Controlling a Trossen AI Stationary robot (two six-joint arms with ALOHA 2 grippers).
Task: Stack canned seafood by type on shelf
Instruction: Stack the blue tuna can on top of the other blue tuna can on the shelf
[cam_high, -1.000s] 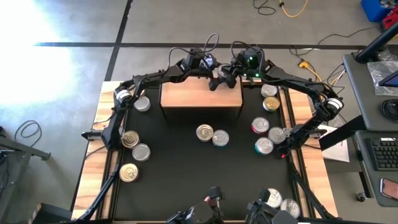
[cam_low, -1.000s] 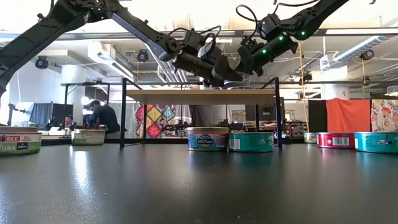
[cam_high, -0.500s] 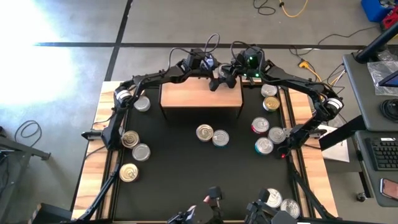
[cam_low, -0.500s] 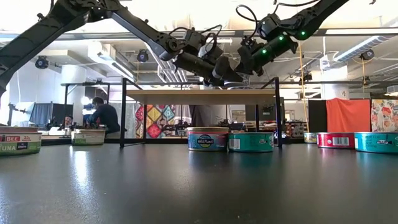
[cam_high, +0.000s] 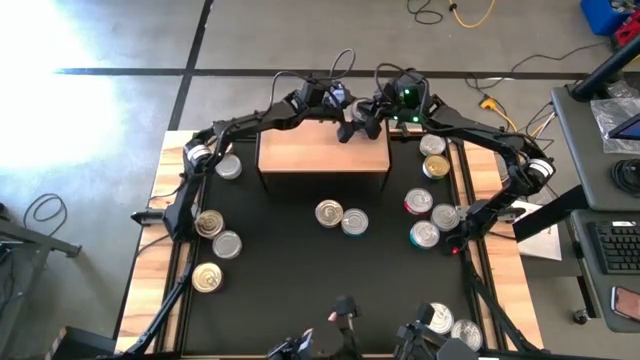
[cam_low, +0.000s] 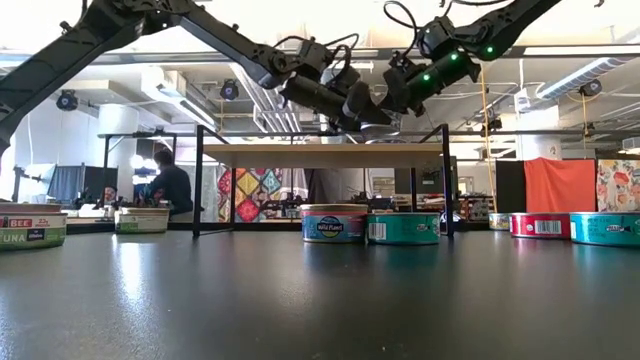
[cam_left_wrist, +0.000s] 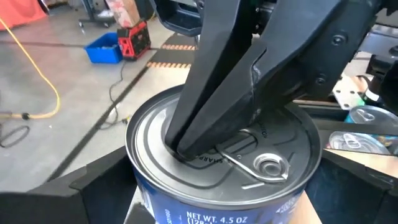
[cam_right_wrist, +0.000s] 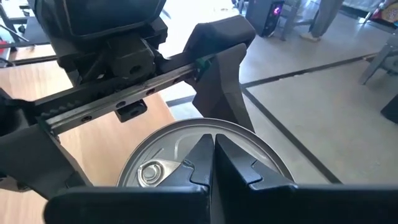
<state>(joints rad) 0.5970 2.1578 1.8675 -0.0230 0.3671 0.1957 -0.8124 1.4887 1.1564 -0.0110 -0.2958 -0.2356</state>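
I am looking at the black desk (cam_high: 290, 260) with its wooden edges, and both arms are reaching to its far side. The shelf (cam_high: 322, 153), the low light-wood platform on dark legs, is standing at the far middle of the desk, and its top is looking bare in the high view except for the claws above its far right corner. The left claw (cam_high: 349, 128) is hanging over that corner with its fingers standing wide apart around a blue-labelled can (cam_left_wrist: 224, 168); in the left wrist view this can is sitting between the two dark fingers. The right claw (cam_high: 372, 124) is meeting it there with its fingers (cam_right_wrist: 217, 155) pressed together, and their tips are resting on the silver lid of the same can, near the pull ring. In the low view both claws are staying above the shelf top, close to each other. The other cans are lying on the desk: two cans (cam_high: 341, 217) are touching each other in front of the shelf, four cans (cam_high: 216, 232) are spread along the left side, a group of cans (cam_high: 430, 200) is standing on the right side, and two more (cam_high: 452, 326) are at the near right edge. In the low view a person (cam_low: 170, 185) is sitting far behind the desk.
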